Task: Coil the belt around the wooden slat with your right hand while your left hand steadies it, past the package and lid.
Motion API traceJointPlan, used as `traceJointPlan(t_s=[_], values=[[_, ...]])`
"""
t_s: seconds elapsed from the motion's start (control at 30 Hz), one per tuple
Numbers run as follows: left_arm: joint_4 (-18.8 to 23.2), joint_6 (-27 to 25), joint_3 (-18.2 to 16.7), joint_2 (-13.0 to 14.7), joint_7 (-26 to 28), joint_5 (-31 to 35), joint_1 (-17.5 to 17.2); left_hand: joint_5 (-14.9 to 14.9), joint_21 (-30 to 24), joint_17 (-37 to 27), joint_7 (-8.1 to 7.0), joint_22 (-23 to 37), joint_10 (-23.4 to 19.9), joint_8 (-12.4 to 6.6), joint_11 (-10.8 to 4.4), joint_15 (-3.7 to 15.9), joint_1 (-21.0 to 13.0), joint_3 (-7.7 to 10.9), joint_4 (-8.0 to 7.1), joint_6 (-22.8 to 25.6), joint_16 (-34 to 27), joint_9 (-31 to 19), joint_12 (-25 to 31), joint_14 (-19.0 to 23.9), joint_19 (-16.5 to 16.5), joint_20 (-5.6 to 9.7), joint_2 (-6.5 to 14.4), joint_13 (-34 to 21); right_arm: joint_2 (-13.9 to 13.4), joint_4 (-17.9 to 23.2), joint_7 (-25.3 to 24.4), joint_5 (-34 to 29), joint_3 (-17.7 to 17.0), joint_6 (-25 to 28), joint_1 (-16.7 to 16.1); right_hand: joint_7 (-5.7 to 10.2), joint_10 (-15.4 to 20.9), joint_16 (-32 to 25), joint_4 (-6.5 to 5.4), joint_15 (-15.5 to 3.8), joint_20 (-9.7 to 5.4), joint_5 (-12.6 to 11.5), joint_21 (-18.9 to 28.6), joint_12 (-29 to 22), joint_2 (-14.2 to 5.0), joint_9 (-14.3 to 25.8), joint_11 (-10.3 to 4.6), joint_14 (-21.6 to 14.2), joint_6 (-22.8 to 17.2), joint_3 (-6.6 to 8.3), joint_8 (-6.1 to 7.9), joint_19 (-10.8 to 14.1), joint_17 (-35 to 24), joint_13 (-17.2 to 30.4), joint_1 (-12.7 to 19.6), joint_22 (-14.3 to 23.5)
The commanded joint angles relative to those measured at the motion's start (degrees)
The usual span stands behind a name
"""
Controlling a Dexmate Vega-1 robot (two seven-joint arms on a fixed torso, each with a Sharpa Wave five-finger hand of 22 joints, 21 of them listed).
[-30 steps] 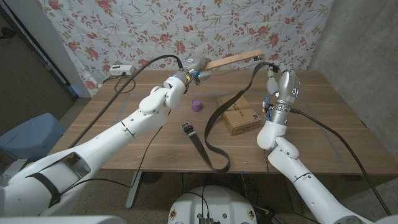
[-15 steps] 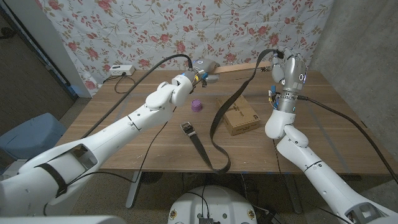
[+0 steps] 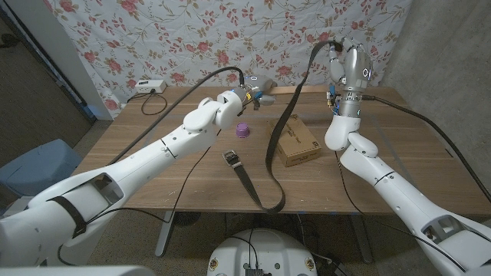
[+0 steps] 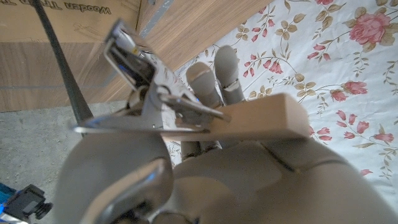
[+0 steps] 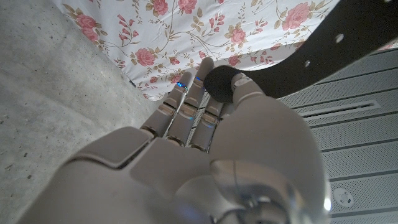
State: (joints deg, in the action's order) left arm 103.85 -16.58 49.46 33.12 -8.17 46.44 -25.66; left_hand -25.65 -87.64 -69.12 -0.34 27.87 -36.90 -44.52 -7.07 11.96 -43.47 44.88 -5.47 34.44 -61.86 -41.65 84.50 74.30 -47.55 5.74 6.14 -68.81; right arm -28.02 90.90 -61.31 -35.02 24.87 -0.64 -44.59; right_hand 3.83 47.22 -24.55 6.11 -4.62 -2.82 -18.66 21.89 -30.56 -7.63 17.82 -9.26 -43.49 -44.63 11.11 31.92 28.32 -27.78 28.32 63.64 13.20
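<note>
Gripping the wooden slat (image 3: 285, 88), the left hand (image 3: 252, 95) closes around its near end at upper centre.
Further right, the right hand (image 3: 350, 65) pinches the belt (image 3: 274, 149) high up; its buckle end lies on the table (image 3: 153, 146) beside the package (image 3: 298, 141).

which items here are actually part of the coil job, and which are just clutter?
In the job:
- belt, held up by the right hand
- wooden slat, gripped by the left hand

Lying about:
- cardboard package on the table
- purple lid
- white power strip at the far edge
</note>
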Motion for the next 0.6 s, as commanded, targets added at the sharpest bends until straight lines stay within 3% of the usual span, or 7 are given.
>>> traceJointPlan(t_s=[0.03, 0.6], values=[[1.4, -0.1, 0.3, 0.4, 0.6, 3.7, -1.5, -0.3, -0.3, -0.2, -0.03, -0.1, -0.3, -0.36, 0.11, -0.06, 1.9, 3.39, -3.27, 0.4, 0.0, 0.0, 0.2, -0.2, 0.3, 3.12, 2.7, -0.6, -1.1, -4.1, 4.5, 6.2, 2.0, -1.0, 8.0, 3.1, 1.3, 0.5, -0.18, -8.44, -3.02, -0.5, 0.3, -0.3, 0.01, 11.9, -1.11, -0.2, -2.9, -0.25, 10.41, -0.3, -0.3, 0.4, 0.3, 0.2], [2.9, 0.9, -1.7, 1.4, 5.6, 5.1, -5.4, -0.6, -1.1, -0.2, -0.14, -0.7, -0.4, -0.87, -0.05, -0.08, 1.9, 3.23, -3.42, 0.1, 0.2, 0.3, 0.1, 0.0, 0.5, 3.17, 2.7, -0.8, -2.2, -6.5, 11.1, 10.8, 1.8, 4.6, 14.2, 3.23, 1.1, 1.1, -0.3, -8.46, -3.02, -0.9, 0.7, -0.2, 0.08, 11.9, -1.24, -0.2, -2.9, -0.71, 10.52, -0.6, -0.7, 0.9, 0.5, 0.2]])
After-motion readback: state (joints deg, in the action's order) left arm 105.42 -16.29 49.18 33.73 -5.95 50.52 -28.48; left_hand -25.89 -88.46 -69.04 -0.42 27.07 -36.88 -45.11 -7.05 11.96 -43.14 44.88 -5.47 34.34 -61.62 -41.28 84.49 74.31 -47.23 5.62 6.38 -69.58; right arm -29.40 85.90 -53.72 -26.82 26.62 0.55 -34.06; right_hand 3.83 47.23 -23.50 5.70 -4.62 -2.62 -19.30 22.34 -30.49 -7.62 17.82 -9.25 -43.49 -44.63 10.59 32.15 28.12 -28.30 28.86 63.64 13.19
